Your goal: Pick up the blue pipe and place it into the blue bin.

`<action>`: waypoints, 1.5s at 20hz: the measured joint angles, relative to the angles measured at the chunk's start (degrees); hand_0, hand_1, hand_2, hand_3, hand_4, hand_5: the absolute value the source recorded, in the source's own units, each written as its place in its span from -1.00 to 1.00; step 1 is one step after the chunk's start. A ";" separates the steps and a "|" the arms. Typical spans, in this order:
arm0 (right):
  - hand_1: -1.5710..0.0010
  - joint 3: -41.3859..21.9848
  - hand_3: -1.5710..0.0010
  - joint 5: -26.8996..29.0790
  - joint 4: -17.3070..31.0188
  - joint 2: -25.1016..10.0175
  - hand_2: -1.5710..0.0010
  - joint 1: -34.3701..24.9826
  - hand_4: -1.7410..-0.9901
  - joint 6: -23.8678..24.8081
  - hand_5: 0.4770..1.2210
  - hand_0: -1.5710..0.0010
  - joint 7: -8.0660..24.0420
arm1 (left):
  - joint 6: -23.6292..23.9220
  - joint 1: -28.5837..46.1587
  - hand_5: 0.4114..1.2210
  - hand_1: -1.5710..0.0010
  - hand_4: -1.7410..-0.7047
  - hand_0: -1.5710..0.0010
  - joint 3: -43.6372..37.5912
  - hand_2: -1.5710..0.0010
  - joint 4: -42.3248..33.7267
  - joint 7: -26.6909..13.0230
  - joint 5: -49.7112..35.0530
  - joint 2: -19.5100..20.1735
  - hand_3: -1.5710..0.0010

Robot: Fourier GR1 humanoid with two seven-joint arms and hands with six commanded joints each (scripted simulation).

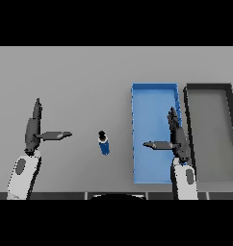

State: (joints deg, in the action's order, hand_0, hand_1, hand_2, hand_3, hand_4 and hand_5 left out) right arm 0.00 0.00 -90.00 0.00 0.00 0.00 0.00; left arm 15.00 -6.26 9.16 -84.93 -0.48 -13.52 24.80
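Observation:
The blue pipe (104, 143), a small blue cylinder with a dark cap, stands on the grey table between my two hands. The blue bin (150, 103) lies to its right, a long shallow tray. My right hand (178, 139) hovers over the bin's right side, fingers straight and thumb pointing left, holding nothing. My left hand (32, 129) is at the left of the table, well apart from the pipe, fingers straight and thumb pointing right toward it.
A dark grey bin (210, 88) sits directly right of the blue bin, close beside it. The grey table (80, 77) stretches behind and around the pipe.

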 measured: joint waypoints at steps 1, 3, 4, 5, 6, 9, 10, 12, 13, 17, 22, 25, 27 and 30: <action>1.00 -0.06 1.00 0.01 -0.15 0.02 1.00 0.24 0.37 0.01 -0.62 1.00 -0.20 | 0.03 0.23 -0.56 1.00 0.29 1.00 0.00 1.00 -0.19 0.46 0.02 0.00 1.00; 1.00 -0.31 1.00 -0.04 -0.71 0.07 1.00 1.04 0.37 -0.12 -0.62 1.00 -0.63 | 0.05 0.98 -0.56 1.00 0.29 1.00 0.09 1.00 -0.84 0.98 0.05 0.09 1.00; 1.00 -0.47 1.00 -0.06 -1.06 0.10 1.00 1.50 0.37 -0.17 -0.62 1.00 -0.78 | 0.09 1.42 -0.56 1.00 0.29 1.00 0.16 1.00 -1.25 1.12 0.07 0.16 1.00; 1.00 -0.63 1.00 -0.09 -1.45 0.13 1.00 1.97 0.37 -0.22 -0.62 1.00 -0.89 | 0.14 1.87 -0.56 1.00 0.29 1.00 0.23 1.00 -1.69 1.22 0.07 0.22 1.00; 1.00 -1.12 1.00 -0.62 -1.57 0.54 1.00 2.42 0.37 0.03 -0.62 1.00 -0.90 | 0.27 2.11 -0.56 1.00 0.29 1.00 0.31 1.00 -1.95 0.80 0.11 0.32 1.00; 1.00 -5.51 1.00 -6.21 -7.47 -5.12 1.00 7.57 0.37 -3.55 -0.62 1.00 -6.76 | -15.53 2.82 -0.57 1.00 0.28 1.00 3.49 1.00 -3.26 4.87 -1.16 10.11 1.00; 1.00 -6.13 1.00 -7.06 -8.26 -5.78 1.00 7.99 0.38 -3.87 -0.62 1.00 -5.47 | -17.61 2.26 -0.56 1.00 0.28 1.00 3.68 1.00 -2.92 4.64 -1.70 11.16 1.00; 1.00 -7.25 1.00 -9.14 -8.95 -6.09 1.00 8.35 0.43 -3.44 -0.63 1.00 -3.70 | -19.55 2.42 -0.55 1.00 0.28 1.00 3.80 1.00 -2.85 5.70 -2.07 12.11 1.00; 1.00 -7.22 1.00 -10.13 -8.86 -6.47 1.00 8.28 0.45 -2.86 -0.65 1.00 -3.50 | -19.93 1.99 -0.53 1.00 0.28 1.00 4.09 1.00 -2.35 5.31 -1.73 12.22 1.00; 1.00 -7.01 1.00 -10.41 -8.48 -6.32 1.00 6.99 0.48 -2.27 -0.67 1.00 -1.46 | -23.90 4.10 -0.58 1.00 0.24 1.00 5.64 1.00 -5.63 7.86 -2.99 13.25 1.00; 1.00 -7.26 1.00 -10.27 -10.03 -7.24 1.00 8.06 0.42 -3.11 -0.64 1.00 -3.73 | -28.76 6.48 -0.77 1.00 0.16 1.00 10.67 1.00 -11.28 6.51 -2.77 13.76 1.00; 1.00 -8.37 1.00 -11.00 -10.20 -6.29 1.00 8.61 0.41 -3.05 -0.63 1.00 -3.59 | -29.13 6.84 -0.82 1.00 0.09 1.00 15.30 1.00 -12.92 5.61 0.35 10.61 1.00; 1.00 -8.20 1.00 -11.05 -10.14 -6.22 1.00 8.64 0.39 -2.80 -0.62 1.00 -2.74 | -27.94 6.45 -0.86 1.00 0.08 1.00 16.95 1.00 -12.99 4.93 3.14 9.26 1.00; 1.00 -8.21 1.00 -10.76 -11.05 -6.00 1.00 9.14 0.37 -2.73 -0.61 1.00 -2.87 | -26.64 5.17 -0.87 1.00 0.07 1.00 18.66 1.00 -11.15 4.89 5.67 6.13 1.00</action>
State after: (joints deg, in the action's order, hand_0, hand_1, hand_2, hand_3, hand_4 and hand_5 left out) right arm -8.21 -10.76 -101.05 -6.00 9.14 -2.73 -2.87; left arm -11.64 -1.10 27.82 -96.08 4.42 -7.85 30.93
